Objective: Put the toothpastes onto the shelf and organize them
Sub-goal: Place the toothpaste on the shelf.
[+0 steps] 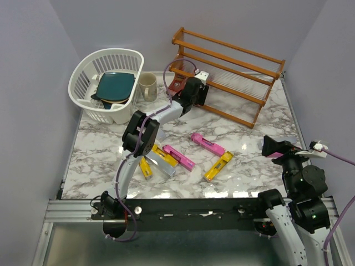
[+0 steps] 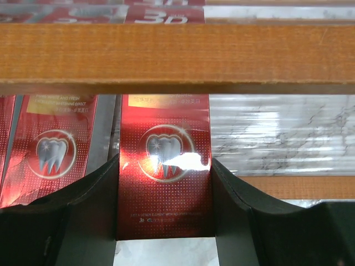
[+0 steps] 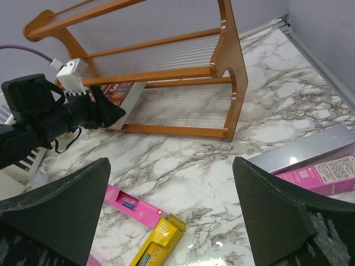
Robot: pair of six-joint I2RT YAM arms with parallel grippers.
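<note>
One red toothpaste carton (image 2: 165, 166) sits pinched between the partly closed fingers of the left claw (image 2: 165, 188). It lies on the bottom tier of the shelf (image 3: 232, 72), at the rack's nine-o'clock end, just beside a second red carton (image 2: 52, 149). The right claw (image 3: 171, 166) hangs wide open and empty at four o'clock over the table (image 1: 111, 144) (a pink carton (image 3: 327, 174) and a silver carton (image 3: 305, 152) lie close by). Toward six o'clock lie a yellow carton (image 1: 218, 166) and another pink one (image 1: 208, 144).
</note>
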